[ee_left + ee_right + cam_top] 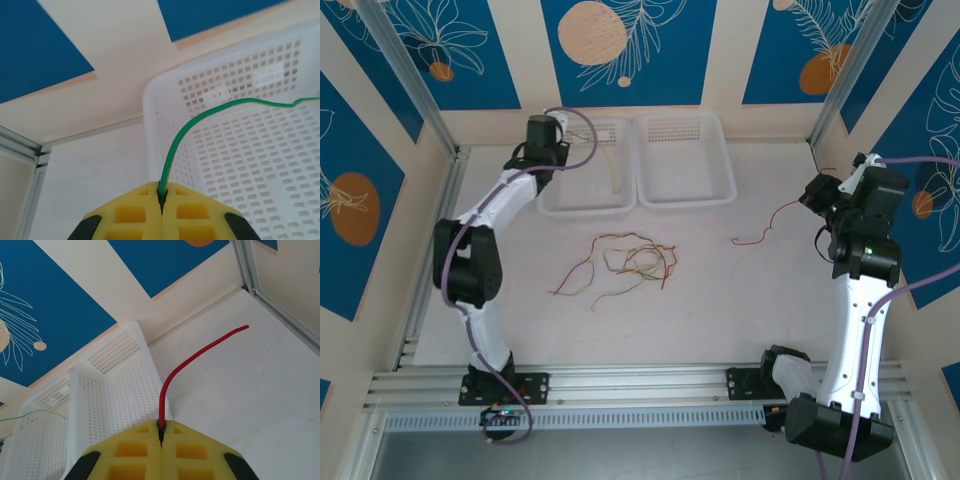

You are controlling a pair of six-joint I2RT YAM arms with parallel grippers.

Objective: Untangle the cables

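A loose tangle of red, yellow-green and orange-brown cables (630,265) lies on the table's middle. My left gripper (558,150) hangs over the left white basket (582,207), shut on a green cable (200,117) that arcs from the yellow fingertips (140,200) into the basket; the same cable (616,170) droops inside it. My right gripper (812,196) at the right side is shut on a red cable (195,360), pinched between its pads (185,440). That red cable (765,225) trails left onto the table, apart from the tangle.
A second white basket (685,195) stands beside the first at the back. Aluminium frame posts (840,90) and patterned walls close in the back and sides. A rail (640,380) runs along the near edge.
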